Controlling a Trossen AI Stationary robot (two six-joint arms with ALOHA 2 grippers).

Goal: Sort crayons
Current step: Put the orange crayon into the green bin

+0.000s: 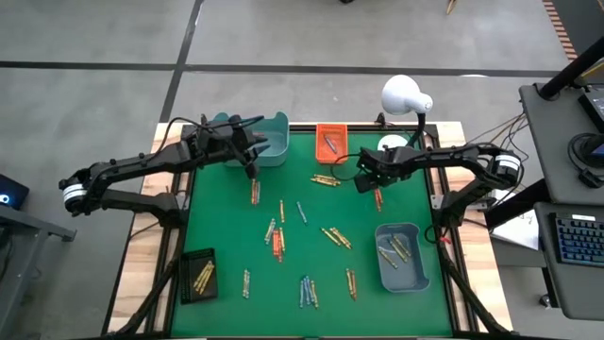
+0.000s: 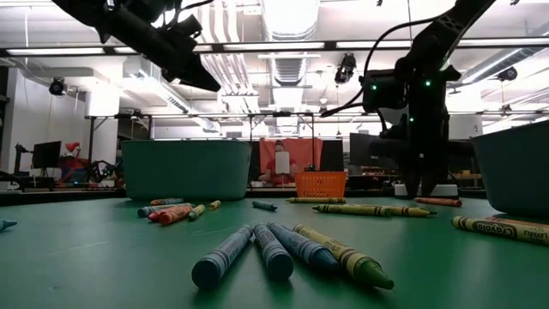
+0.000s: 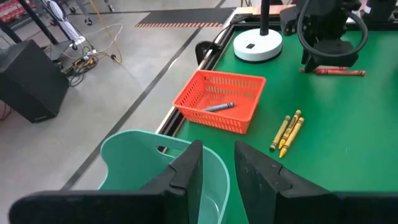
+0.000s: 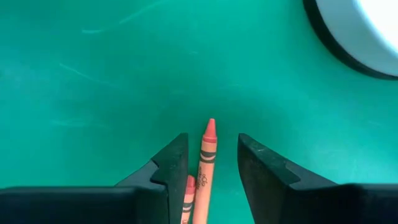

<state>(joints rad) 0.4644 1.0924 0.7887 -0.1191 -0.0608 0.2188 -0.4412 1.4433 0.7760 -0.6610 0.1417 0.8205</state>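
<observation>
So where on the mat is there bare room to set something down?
Bare: the mat's left strip between the teal bin and black tray, and the stretch beside the lamp base. Crowded: the middle, strewn with crayons, down to the grey bin.

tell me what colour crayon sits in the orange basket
Blue-grey crayon in the orange basket, clearest in the left wrist view.

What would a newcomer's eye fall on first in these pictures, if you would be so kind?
Probably the crayons strewn across the green table, with blue ones lying closest in the low view. Next, the right pincer, low over the mat near the white lamp, straddles an orange-red crayon with its jaws open on either side. The left pincer hovers above the teal bin at the far left corner.
</observation>
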